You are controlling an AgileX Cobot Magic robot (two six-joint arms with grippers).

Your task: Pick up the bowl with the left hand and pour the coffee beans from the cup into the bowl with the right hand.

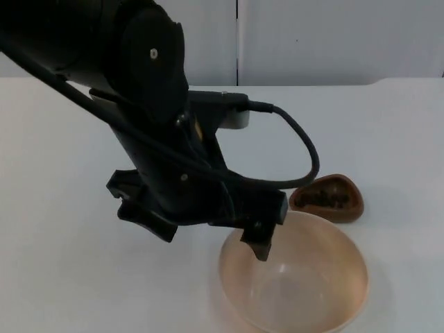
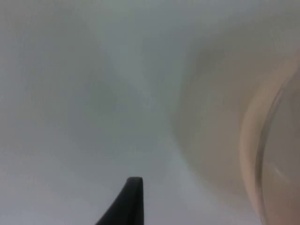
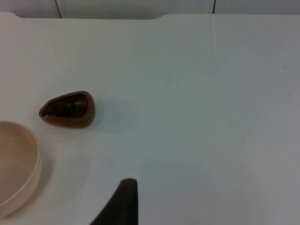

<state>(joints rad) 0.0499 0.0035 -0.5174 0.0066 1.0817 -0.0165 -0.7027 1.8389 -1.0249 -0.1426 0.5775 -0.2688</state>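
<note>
My left hand (image 1: 208,232) hangs spread at the left rim of the pale peach bowl (image 1: 295,281), one finger (image 1: 260,243) over its rim, one outside. The bowl stands on the white tabletop (image 1: 69,277) near its front edge, the brown cup (image 1: 328,198) of coffee beans (image 1: 325,199) just behind it. My right hand (image 3: 123,206) waits above the tabletop; I cannot tell whether it is spread.

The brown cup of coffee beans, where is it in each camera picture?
Top view: brown cup on the table behind the bowl, touching or nearly touching its rim.
Left wrist view: cup not in it.
Right wrist view: cup beside the bowl.
Shared landmark: the bowl.
</note>
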